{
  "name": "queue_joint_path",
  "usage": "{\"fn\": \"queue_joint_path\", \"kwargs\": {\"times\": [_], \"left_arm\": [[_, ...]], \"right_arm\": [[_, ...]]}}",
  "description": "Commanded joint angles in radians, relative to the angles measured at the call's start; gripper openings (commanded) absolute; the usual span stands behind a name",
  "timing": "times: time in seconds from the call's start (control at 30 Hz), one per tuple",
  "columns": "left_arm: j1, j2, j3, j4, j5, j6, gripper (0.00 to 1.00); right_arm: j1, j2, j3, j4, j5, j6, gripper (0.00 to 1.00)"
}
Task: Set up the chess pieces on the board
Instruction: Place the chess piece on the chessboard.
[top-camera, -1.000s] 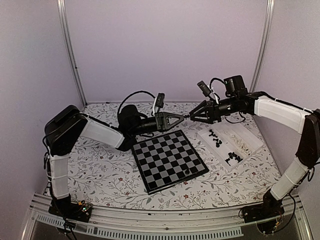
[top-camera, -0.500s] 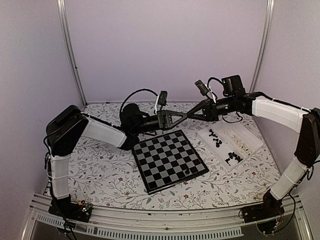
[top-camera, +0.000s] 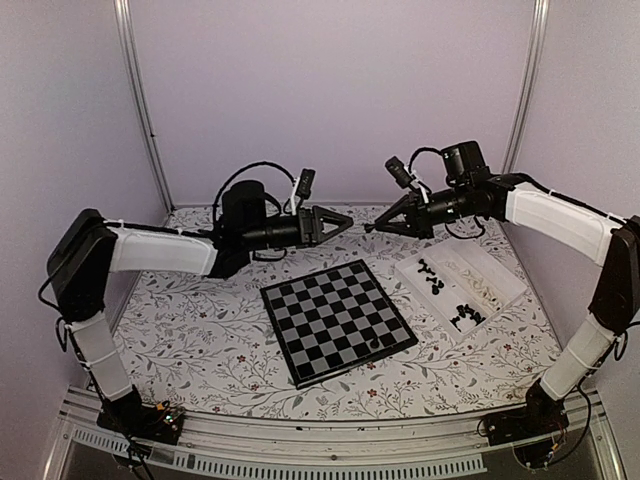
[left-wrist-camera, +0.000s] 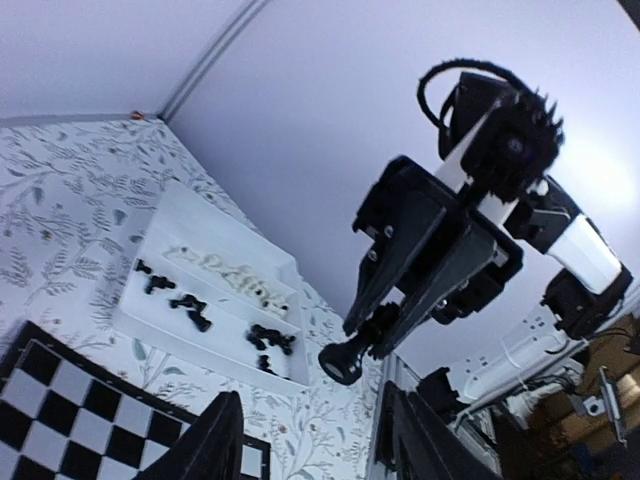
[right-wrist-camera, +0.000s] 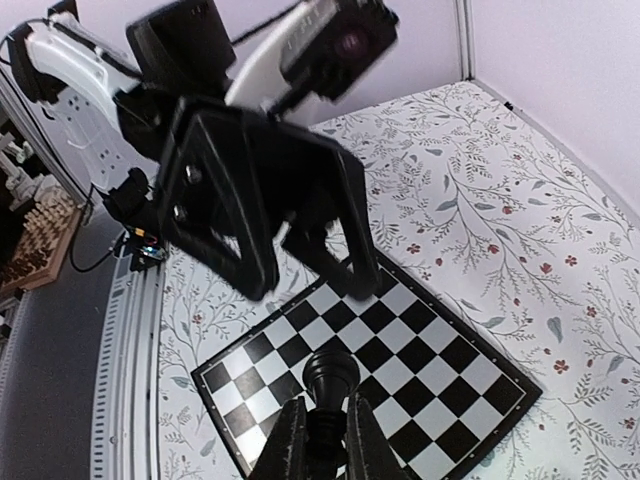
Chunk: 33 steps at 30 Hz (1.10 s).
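The right gripper (top-camera: 372, 228) hangs over the bench (top-camera: 200, 340), jaws clamped on a black chess piece (right-wrist-camera: 331, 374) (round top poking out). Facing it — the left gripper (top-camera: 345, 218), jaws spread wide.

Plain pale lilac walls (top-camera: 330, 90) close in the back and both sides, with a slim aluminium left post (top-camera: 140, 100) and right post (top-camera: 527, 85) standing in the rear corners; the light is soft and even. The desk (top-camera: 200, 340) wears a white cloth (top-camera: 470, 370) printed with grey leafy sprigs and small red flowers; a ribbed metal rail (top-camera: 330, 440) runs along its near edge
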Motion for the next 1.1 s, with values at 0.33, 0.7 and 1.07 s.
{"fn": "queue_joint_path", "kwargs": {"times": [0.33, 0.7, 1.07], "left_arm": [[0.195, -0.263, -0.016, -0.553, -0.411, 0.356, 0.52], [0.237, -0.332, -0.039, -0.566, -0.426, 0.382, 0.52], [0.237, -0.363, -0.052, -0.553, -0.413, 0.377, 0.52]], "right_arm": [[0.317, 0.098, 0.060, -0.419, 0.449, -0.421, 0.02], [0.483, 0.227, 0.096, -0.518, 0.593, -0.444, 0.03], [0.500, 0.310, 0.127, -0.589, 0.664, -0.430, 0.03]]}}
